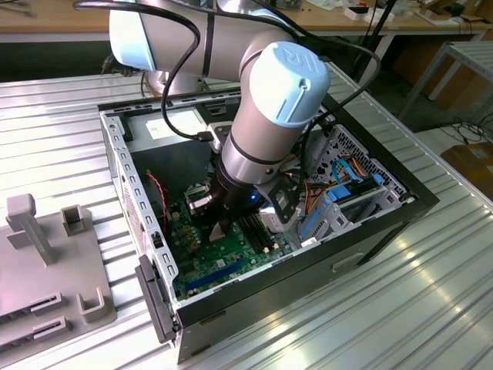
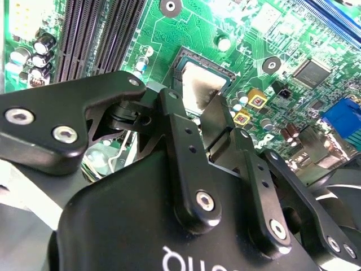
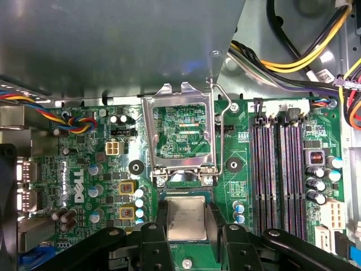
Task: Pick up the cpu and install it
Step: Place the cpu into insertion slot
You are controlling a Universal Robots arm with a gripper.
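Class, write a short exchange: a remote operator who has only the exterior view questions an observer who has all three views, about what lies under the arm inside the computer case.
Operator: The arm hides everything beneath it. What lies there?
Observer: In the first wrist view, the cpu lies within the frame of the socket, right at the claw.
Operator: Is the socket closed?
Observer: No. Its metal cover is swung open, beyond the cpu.
Operator: And the latch?
Observer: The wire lever is unlatched and stands beside the open cover.
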